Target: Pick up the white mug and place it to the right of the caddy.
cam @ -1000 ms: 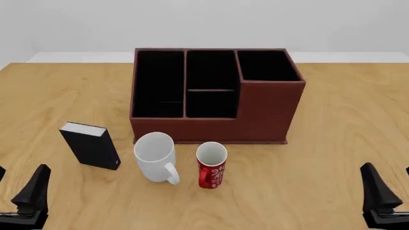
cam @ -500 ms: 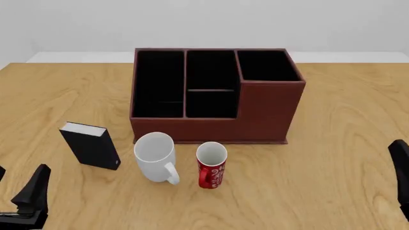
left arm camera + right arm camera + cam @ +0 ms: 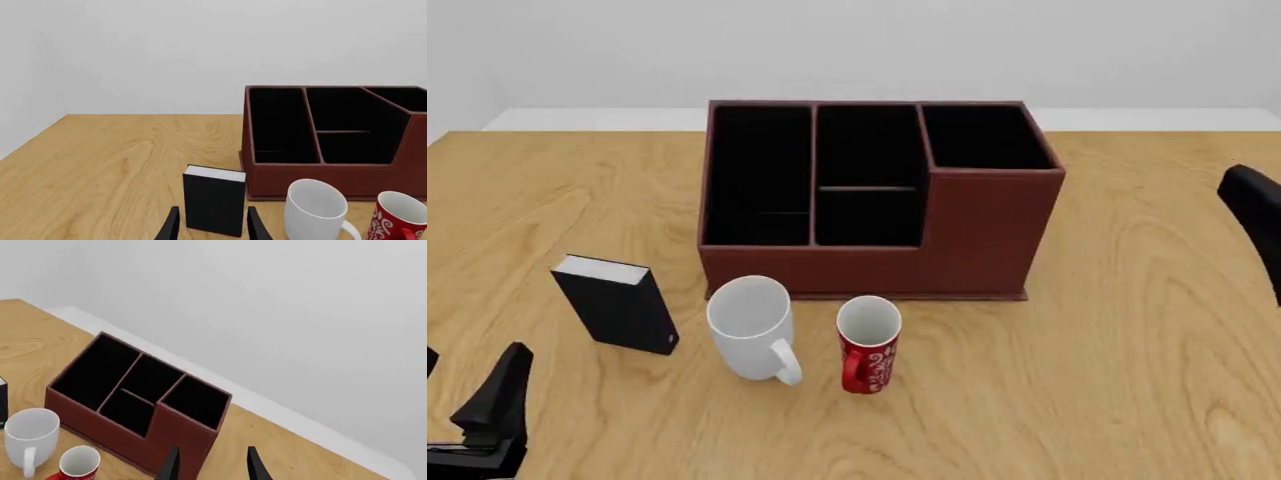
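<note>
Glossy white ceramic mug [image 3: 750, 324] stands upright on the light wooden table [image 3: 1121, 350], just in front of the big dark red-brown caddy [image 3: 988, 235], handle toward me. Red mug with white swirls [image 3: 869, 343] just beside it on the right, apart. Small black box with white top [image 3: 618, 303] to its left. Plain pale wall behind; table's far edge meets a white ledge. My left gripper [image 3: 212, 225] hangs low at the near left, fingers spread, empty. My right gripper [image 3: 211, 463], raised at the right edge, fingers likewise apart, holding nothing.
</note>
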`<action>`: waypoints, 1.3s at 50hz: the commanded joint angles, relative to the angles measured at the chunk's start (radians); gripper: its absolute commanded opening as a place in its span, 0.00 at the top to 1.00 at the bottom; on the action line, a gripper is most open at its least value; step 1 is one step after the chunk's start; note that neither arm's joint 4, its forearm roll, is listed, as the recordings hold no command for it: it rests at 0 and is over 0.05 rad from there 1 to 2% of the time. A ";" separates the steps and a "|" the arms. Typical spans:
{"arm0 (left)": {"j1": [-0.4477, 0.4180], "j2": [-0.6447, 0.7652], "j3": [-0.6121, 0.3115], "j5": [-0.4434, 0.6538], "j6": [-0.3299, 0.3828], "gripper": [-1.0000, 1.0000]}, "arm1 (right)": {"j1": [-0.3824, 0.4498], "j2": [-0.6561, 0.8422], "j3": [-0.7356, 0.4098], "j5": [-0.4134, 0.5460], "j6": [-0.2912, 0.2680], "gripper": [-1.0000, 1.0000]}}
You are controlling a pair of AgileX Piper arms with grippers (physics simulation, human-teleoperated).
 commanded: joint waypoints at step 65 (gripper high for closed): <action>0.000 0.000 0.000 0.000 0.000 0.00 | 0.514 1.032 -0.825 0.549 0.133 0.00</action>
